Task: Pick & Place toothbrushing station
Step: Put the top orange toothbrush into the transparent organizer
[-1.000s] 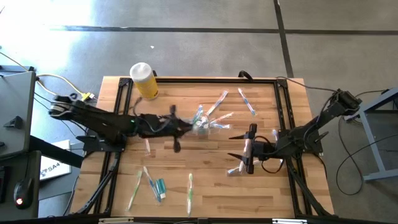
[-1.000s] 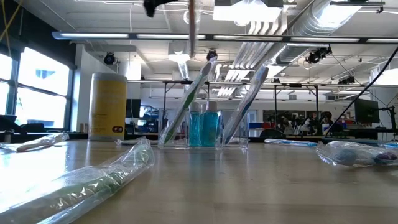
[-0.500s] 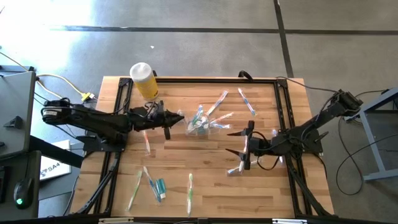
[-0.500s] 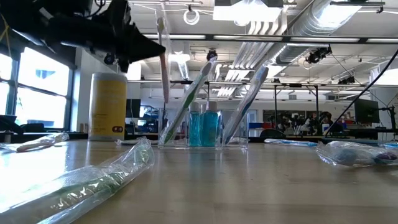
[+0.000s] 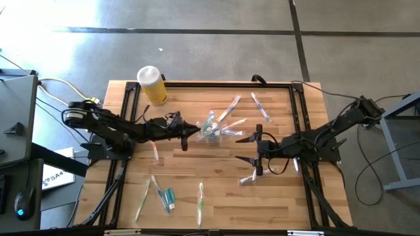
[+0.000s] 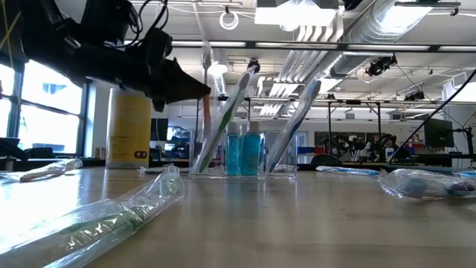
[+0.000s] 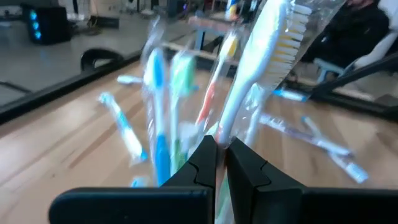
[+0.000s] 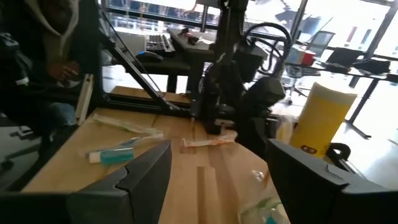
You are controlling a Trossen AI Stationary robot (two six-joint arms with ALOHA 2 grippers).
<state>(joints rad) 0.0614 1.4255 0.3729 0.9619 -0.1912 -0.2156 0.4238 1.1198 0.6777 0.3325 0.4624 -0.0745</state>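
A small clear container (image 5: 211,133) stands mid-table and also shows in the low view (image 6: 242,152). Wrapped toothbrushes lean in it and teal tubes stand in it. My left gripper (image 5: 191,130) is just left of the container, shut on a white toothbrush in a clear wrapper (image 7: 258,68). That brush stands upright in the low view (image 6: 205,112). My right gripper (image 5: 249,149) is open and empty, right of the container, its fingers wide apart (image 8: 217,180). My left gripper pinches the wrapped toothbrush's handle (image 7: 225,123) between its two fingers, well below the bristle head. The fingers come level from the table's left and lie across the brush. The brush stands about upright, head up, lifted clear of the table beside the container.
A yellow bottle with a white cap (image 5: 152,85) stands at the far left. Loose wrapped toothbrushes lie at the near edge (image 5: 201,200), near left (image 5: 143,196) and far right (image 5: 260,108), with a teal-ended tube (image 5: 168,196). Black frame rails (image 5: 125,131) run along the table's sides.
My left gripper, still holding the toothbrush upright, first drew back from above the container toward the table's left edge. It then came back toward the container and went down. My right gripper has shifted a little toward the container.
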